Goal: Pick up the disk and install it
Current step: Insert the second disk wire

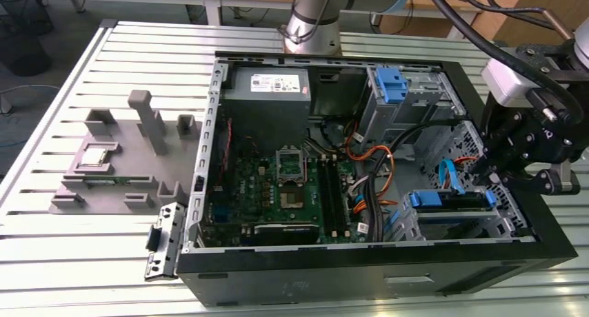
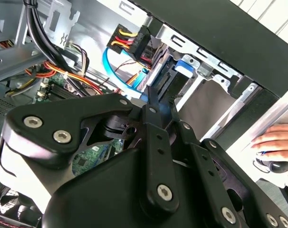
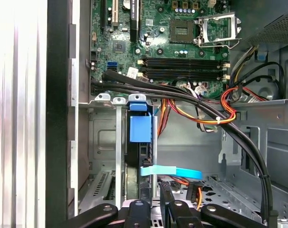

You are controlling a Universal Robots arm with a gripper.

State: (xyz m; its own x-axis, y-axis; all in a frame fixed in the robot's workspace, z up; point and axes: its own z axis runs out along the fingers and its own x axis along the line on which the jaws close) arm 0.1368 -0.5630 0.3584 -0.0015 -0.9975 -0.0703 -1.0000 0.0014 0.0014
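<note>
Hovering over the drive cage at the exterior view's right end of the open black tower computer case (image 1: 368,279), the black two-finger gripper (image 1: 501,174) sits just above the cage slots. Fingers (image 3: 144,192) stand nearly together in both wrist views; cannot tell whether they pinch anything.

First wrist view looks straight down: the disk, a drive standing on edge in a blue plastic carrier bracket (image 3: 139,127), is seated in a slot of the grey metal drive cage (image 3: 104,142), directly below the fingertips. A flat light-blue data cable (image 3: 170,172) crosses just over it. The green motherboard (image 3: 153,33) with its empty processor socket lies beyond, black and orange-red cable bundles (image 3: 201,107) running between board and cage.

Exterior view adds the rest: a grey power-supply box with white label (image 1: 269,86) in the case's far corner, a second blue bracket (image 1: 393,85) upright in the upper cage, and a grey plastic parts fixture (image 1: 124,158) on the slatted aluminium table (image 1: 55,262), well apart from the case.

Second wrist view adds a person's hand (image 2: 278,142) resting on a dark object outside the case wall.
</note>
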